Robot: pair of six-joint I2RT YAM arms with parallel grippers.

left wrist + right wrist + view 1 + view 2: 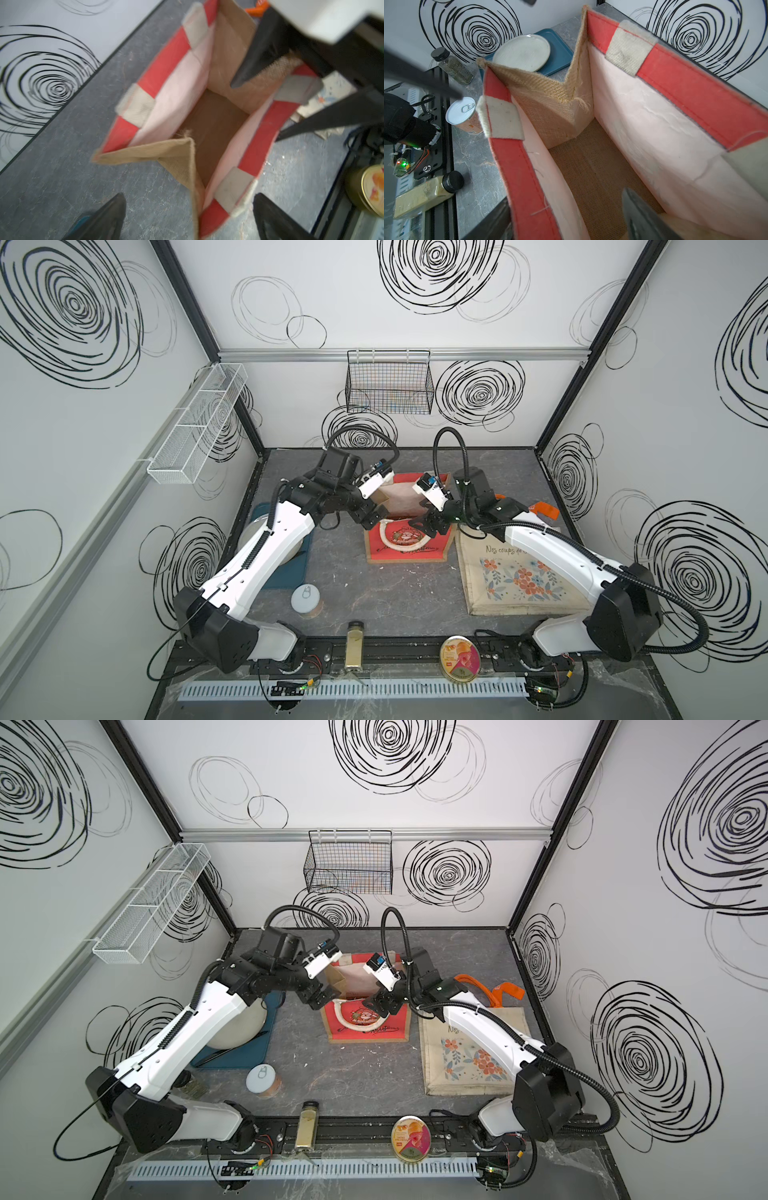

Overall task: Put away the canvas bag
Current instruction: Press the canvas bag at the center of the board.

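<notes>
On the grey table [374, 605], near the back wall, the red bag [432, 551] stands up with its top open. The left gripper [190, 196] is over one end, fingers spread wide, holding nothing. The right gripper [255, 111] is spread too, with one finger inside the bag.
</notes>
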